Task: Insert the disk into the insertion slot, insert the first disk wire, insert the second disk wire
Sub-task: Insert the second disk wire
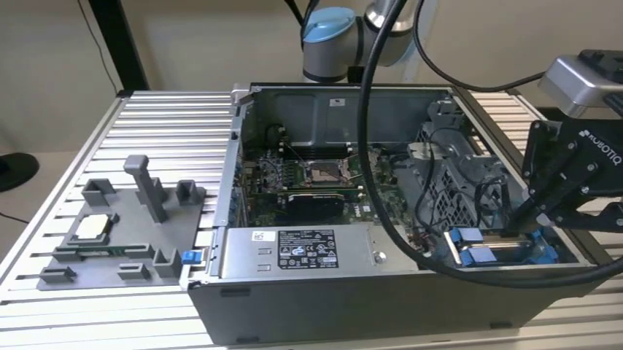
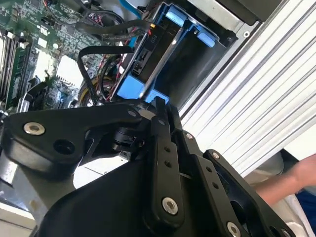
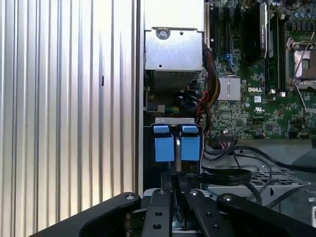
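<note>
Gripper fingers pressed together, nothing visibly held, tips at the bay's mouth | disk seated in insertion slot, blue carrier tabs showing, at the case's corner on exterior view's right | power-supply box alongside.

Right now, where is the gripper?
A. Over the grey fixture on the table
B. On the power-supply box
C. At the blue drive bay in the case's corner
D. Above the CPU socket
C: in the exterior view the gripper reaches down at the blue-tabbed bay in the case corner at that view's right, and the first wrist view shows its blue tabs just ahead of the fingers.
</note>
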`<action>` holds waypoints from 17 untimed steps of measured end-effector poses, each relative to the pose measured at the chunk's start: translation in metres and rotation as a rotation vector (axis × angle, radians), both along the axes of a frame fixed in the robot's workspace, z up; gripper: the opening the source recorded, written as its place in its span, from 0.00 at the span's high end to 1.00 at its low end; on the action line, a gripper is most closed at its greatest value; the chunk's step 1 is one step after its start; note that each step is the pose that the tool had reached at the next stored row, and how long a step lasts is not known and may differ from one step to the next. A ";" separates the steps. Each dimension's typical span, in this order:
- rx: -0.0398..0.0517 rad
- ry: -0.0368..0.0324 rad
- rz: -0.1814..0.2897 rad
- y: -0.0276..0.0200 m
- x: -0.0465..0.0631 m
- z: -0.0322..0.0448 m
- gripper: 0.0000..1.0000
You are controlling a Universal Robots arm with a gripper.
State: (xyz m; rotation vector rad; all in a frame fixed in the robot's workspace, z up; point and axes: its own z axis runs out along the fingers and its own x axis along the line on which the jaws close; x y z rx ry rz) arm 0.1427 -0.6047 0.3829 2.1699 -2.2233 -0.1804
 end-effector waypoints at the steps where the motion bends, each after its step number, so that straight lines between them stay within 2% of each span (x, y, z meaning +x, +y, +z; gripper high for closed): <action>1: -0.0001 -0.0044 0.000 0.0005 0.000 -0.0010 1.00; 4: 0.0003 -0.0155 0.000 0.0049 0.000 -0.0041 1.00; 8: 0.0001 -0.0245 0.000 0.0191 0.000 -0.0074 1.00; 10: 0.0001 -0.0288 0.000 0.0235 0.000 -0.0092 1.00; 14: -0.0006 -0.0397 0.000 0.0280 0.000 -0.0129 1.00; 17: -0.0012 -0.0517 0.000 0.0291 0.000 -0.0161 1.00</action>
